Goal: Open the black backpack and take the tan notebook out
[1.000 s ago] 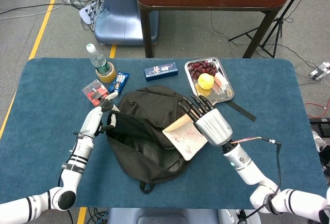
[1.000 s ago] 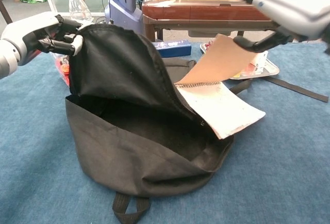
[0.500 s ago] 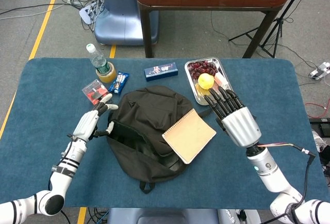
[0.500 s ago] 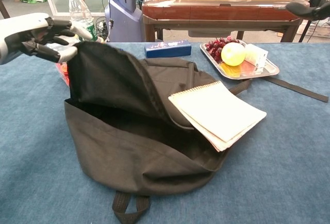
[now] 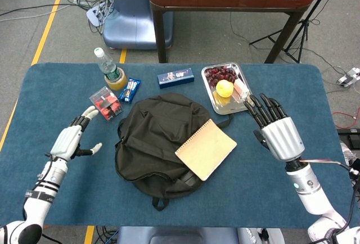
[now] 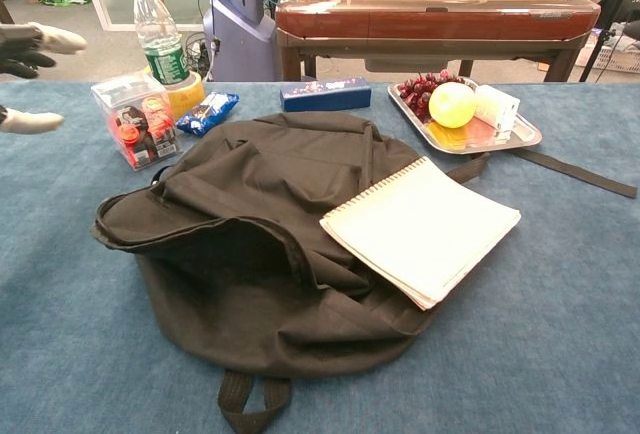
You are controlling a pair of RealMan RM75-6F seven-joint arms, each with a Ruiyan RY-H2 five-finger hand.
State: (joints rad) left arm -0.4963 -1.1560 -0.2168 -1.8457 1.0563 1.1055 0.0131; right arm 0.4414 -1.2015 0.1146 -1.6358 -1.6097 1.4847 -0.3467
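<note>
The left hand (image 5: 70,140) has a pale silver-white shell, dark joints and white fingertips. Its slim white forearm carries black bands near the wrist and ends in a rounded white elbow with a dark cap. The right hand (image 5: 275,129) has a brushed silver back and black fingers. Below it sit a white wrist with a small blue-green light and thin red and black cables.

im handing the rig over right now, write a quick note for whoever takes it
Left hand: open, holds nothing, left of the black backpack.
Right hand: open, holds nothing, right of the bag, near the metal tray.
Tan notebook: closed, out of the bag, lying on its right side.
Backpack: slumped flat on the table, opening toward the left hand.
Done: bag opened, notebook taken out.
Left: seemingly nothing.
</note>
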